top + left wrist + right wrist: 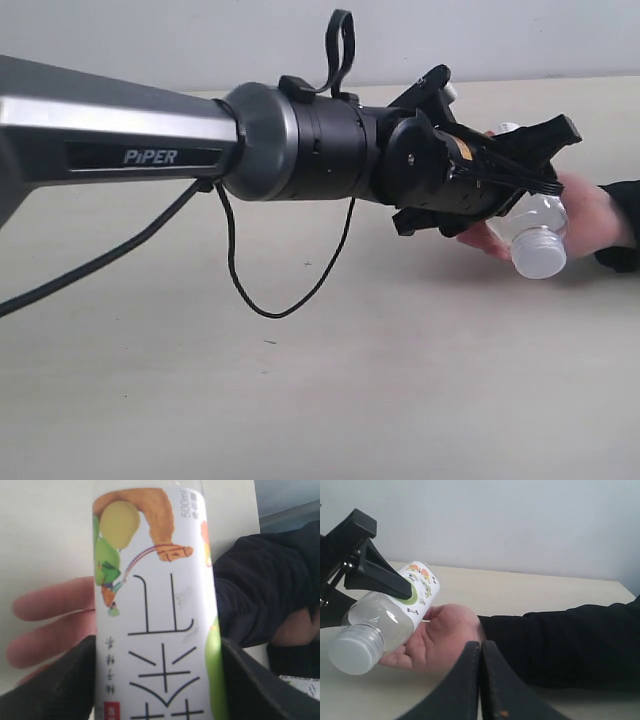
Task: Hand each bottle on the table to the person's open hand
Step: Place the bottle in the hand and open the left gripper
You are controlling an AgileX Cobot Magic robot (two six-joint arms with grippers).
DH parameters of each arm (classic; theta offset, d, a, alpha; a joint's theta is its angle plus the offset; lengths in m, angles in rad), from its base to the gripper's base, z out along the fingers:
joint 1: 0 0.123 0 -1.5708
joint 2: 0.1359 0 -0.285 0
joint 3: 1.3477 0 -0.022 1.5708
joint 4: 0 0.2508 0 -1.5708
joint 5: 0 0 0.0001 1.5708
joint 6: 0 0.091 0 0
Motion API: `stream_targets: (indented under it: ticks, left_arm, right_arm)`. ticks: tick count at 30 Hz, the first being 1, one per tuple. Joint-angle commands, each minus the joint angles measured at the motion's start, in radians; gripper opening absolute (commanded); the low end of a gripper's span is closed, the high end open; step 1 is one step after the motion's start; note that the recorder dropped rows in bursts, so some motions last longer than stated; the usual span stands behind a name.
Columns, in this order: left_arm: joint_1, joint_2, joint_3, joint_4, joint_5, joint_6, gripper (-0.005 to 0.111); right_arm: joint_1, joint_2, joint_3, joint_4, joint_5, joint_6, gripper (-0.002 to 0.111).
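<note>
The large bottle [540, 240], clear with a white cap and a white label printed with lime-green fruit, lies tilted over the person's open hand [590, 215] at the right of the exterior view. My left gripper [500, 175] is shut on the bottle [155, 605] at its label, one black finger [60, 680] on each side. From the right wrist view the bottle [385, 620] rests against the palm [445, 635]. The right gripper [481, 650] is shut on nothing, away from the person's wrist. No other bottle is in view.
The person's dark sleeve [560, 640] lies along the beige table [300, 400] from the right. A black cable [270, 300] sags from the left arm in a loop. A scrap of white printed material [300, 685] shows under the sleeve.
</note>
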Motion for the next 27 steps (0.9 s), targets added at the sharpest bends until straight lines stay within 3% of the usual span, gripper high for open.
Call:
stream_targets:
  ticks: [1,8,12,19,24,27]
  left_arm:
    - [-0.006,0.031,-0.006,-0.016,-0.046,-0.005,0.0]
    - [-0.006,0.061,-0.006,0.009,-0.064,-0.003,0.001]
    - [-0.006,0.067,-0.006,0.015,-0.057,-0.003,0.008]
    - [-0.006,0.067,-0.006,0.041,-0.041,-0.001,0.039]
    - [-0.017,0.067,-0.006,0.133,-0.045,0.005,0.074]
    - [-0.021,0.067,-0.006,0.15,-0.06,0.013,0.083]
  right_arm:
    - [-0.002,-0.007,0.005,0.001,-0.004,-0.004,0.001]
    - [-0.002,-0.007,0.005,0.001,-0.004,-0.004,0.001]
    - [-0.002,-0.007,0.005,0.001,-0.004,-0.004,0.001]
    - [-0.002,-0.007,0.005,0.001,-0.004,-0.004,0.001]
    - [-0.002,-0.007,0.005,0.001,-0.004,-0.004,0.001]
    - [-0.002,-0.007,0.005,0.001,-0.004,-0.004,0.001]
